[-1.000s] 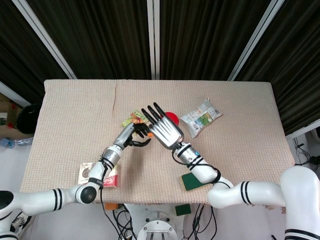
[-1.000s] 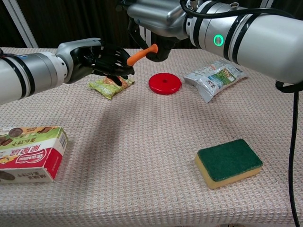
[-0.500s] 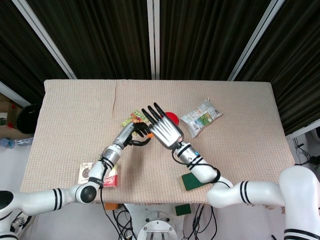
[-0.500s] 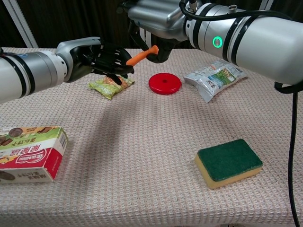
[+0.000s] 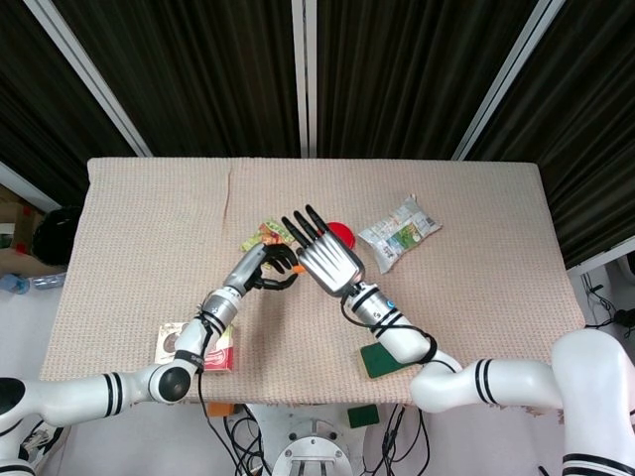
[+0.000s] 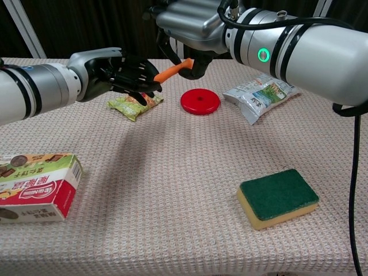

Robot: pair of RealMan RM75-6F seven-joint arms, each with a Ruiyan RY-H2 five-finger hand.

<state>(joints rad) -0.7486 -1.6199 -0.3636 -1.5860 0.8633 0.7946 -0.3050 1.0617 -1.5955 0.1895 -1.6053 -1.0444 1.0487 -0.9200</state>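
Note:
My right hand (image 6: 190, 26) pinches the thick end of a small orange carrot (image 6: 172, 70) and holds it in the air above the table. The carrot points left, and its thin tip reaches the dark fingertips of my left hand (image 6: 123, 72). That hand's fingers are spread and loosely curled toward the tip, without a plain grip on it. In the head view the right hand (image 5: 325, 260) covers most of the carrot (image 5: 298, 266), and the left hand (image 5: 266, 268) sits just left of it. A green snack packet (image 6: 133, 103) lies under the left hand.
A red disc (image 6: 200, 102) lies on the beige woven tablecloth (image 6: 172, 172) below the right hand. A white-green packet (image 6: 261, 92) lies to its right. A green-topped sponge (image 6: 278, 197) sits at the front right, and a red-white snack box (image 6: 35, 187) at the front left.
The right hand and the carrot have barely moved; the tip was already at the left hand's fingertips. The left hand has barely moved.

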